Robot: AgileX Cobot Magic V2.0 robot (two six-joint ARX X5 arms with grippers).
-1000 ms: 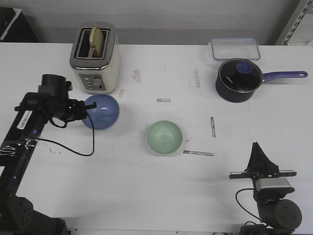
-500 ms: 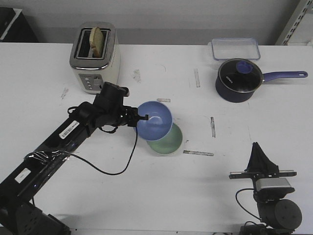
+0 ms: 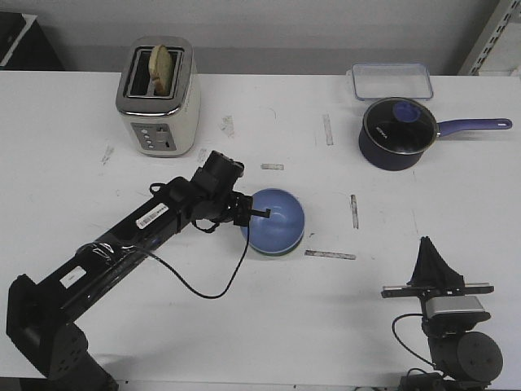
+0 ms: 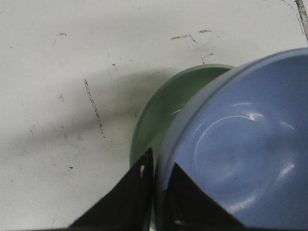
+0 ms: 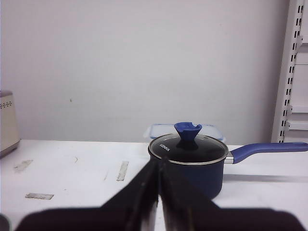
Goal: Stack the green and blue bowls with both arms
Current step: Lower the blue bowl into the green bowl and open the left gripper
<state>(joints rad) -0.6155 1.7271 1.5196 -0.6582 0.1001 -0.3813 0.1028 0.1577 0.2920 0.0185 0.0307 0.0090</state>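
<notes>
The left gripper (image 3: 259, 213), jaws pinched on the blue bowl (image 3: 278, 220)'s rim, had carried it from beside the toaster (image 3: 159, 96) onto the green bowl (image 4: 159, 115) — stacking looked nearly done. The right gripper (image 5: 159, 192) sat closed, empty.

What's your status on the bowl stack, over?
Left gripper shut on blue bowl rim, bowl over green bowl. Right gripper shut, parked, empty. Nothing in the way.

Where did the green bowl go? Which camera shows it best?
The left wrist view: the green bowl peeks out as a crescent beneath the blue bowl, whose rim the left arm's fingers pinch. In the front view the blue bowl hides it almost entirely. The right wrist view misses it.
</notes>
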